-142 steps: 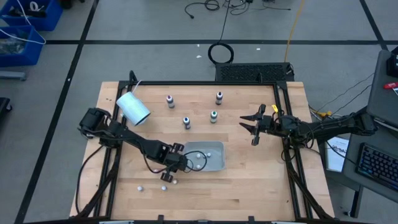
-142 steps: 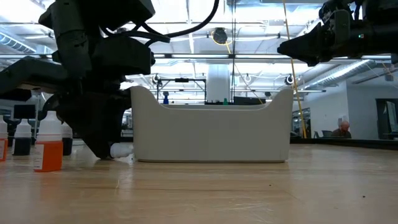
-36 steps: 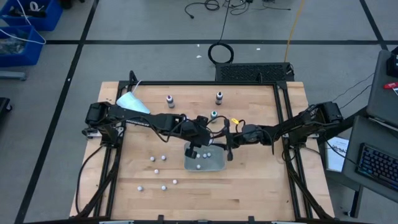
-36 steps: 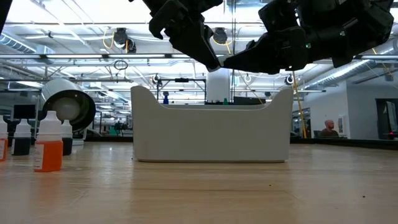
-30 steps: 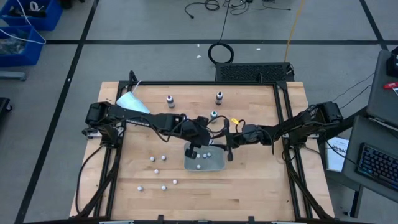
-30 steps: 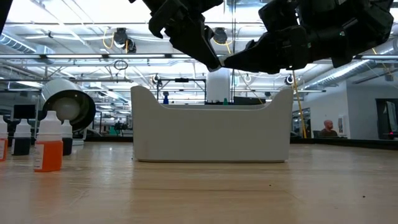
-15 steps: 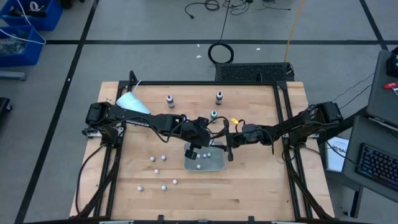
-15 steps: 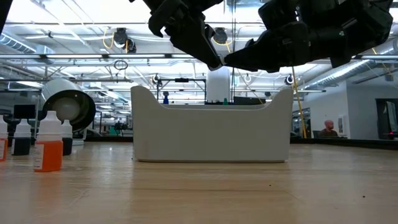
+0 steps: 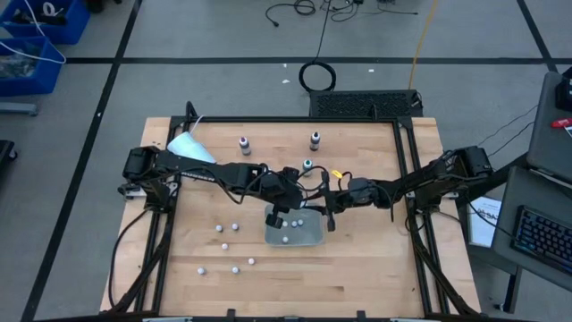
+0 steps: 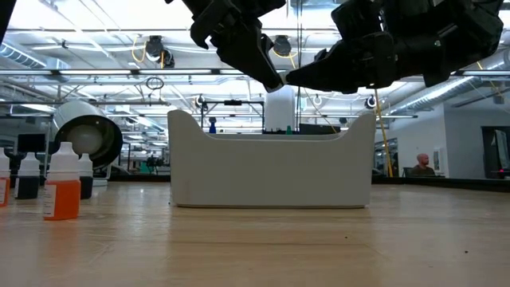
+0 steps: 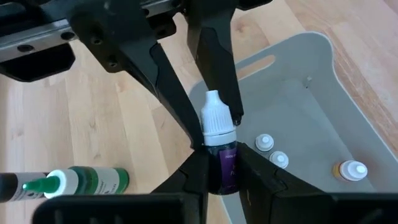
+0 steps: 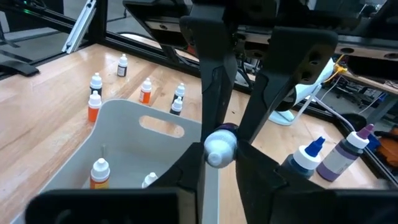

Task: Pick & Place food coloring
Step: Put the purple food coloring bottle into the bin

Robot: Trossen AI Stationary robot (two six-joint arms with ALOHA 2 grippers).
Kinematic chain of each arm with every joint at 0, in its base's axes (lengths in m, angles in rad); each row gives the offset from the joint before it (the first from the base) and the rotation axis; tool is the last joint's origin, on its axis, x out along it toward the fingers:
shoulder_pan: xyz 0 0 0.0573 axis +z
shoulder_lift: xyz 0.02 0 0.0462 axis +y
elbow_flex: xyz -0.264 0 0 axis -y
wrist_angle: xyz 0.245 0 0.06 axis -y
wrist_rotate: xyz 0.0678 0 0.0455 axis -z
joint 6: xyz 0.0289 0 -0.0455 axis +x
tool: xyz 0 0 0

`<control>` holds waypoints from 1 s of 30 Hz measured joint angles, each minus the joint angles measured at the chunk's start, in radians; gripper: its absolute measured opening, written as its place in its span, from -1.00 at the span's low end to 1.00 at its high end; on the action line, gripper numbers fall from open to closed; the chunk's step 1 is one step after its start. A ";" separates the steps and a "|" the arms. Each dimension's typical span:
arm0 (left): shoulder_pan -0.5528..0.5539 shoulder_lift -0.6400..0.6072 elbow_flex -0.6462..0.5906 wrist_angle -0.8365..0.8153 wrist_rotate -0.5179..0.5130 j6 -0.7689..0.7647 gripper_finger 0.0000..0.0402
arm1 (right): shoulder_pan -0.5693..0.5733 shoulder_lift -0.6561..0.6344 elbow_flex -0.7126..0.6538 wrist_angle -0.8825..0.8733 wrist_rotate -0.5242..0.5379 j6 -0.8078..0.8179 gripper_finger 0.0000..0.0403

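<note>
A purple food coloring bottle (image 11: 217, 146) with a white cap hangs over the far edge of the white tray (image 9: 308, 237), where my two grippers meet. My left gripper (image 11: 221, 158) reaches in from the table's left and is shut on the bottle. My right gripper (image 12: 219, 160) comes from the right and is shut on it too. In the high view the grippers (image 9: 304, 199) hide the bottle. Three more bottles (image 9: 244, 143) (image 9: 315, 140) (image 9: 307, 165) stand upright on the far half of the table. Several small bottles (image 11: 278, 160) lie in the tray. My left gripper pinches the bottle's purple body (image 11: 224, 167) between its two fingers, slanting down from the table's left. The cap sticks out past the fingertips. The bottle is lifted clear above the tray. My right gripper pinches the white cap (image 12: 219, 149) between its two fingers (image 11: 219, 81). The fingers come in level from the table's right and lie along the bottle, whose cap end faces this gripper.
A white lamp stands at the far left. Small white-capped bottles stand on the near left of the table. A green bottle (image 11: 81, 180) stands on the wood beside the tray. The near right of the table is bare wood.
My right gripper has shut on the bottle's cap. Both arms have moved, and the bottle has been lifted.
</note>
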 joint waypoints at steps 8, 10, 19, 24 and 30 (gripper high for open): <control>0.000 0.000 0.000 0.005 -0.011 -0.027 -0.65 | 0.000 0.000 0.000 0.011 -0.002 -0.019 -0.76; 0.000 0.000 0.000 0.008 -0.015 -0.043 -0.61 | 0.001 -0.001 0.000 0.010 -0.003 -0.017 -0.76; -0.001 -0.062 -0.002 -0.009 -0.005 -0.092 -0.37 | 0.001 -0.022 0.009 -0.013 -0.004 0.049 -0.80; 0.000 -0.119 0.001 0.004 0.046 -0.097 -0.32 | 0.007 -0.055 0.023 -0.196 -0.007 0.075 -0.80; -0.002 -0.143 0.001 -0.010 0.072 -0.093 -0.31 | 0.052 -0.062 0.140 -0.446 -0.004 0.083 -0.80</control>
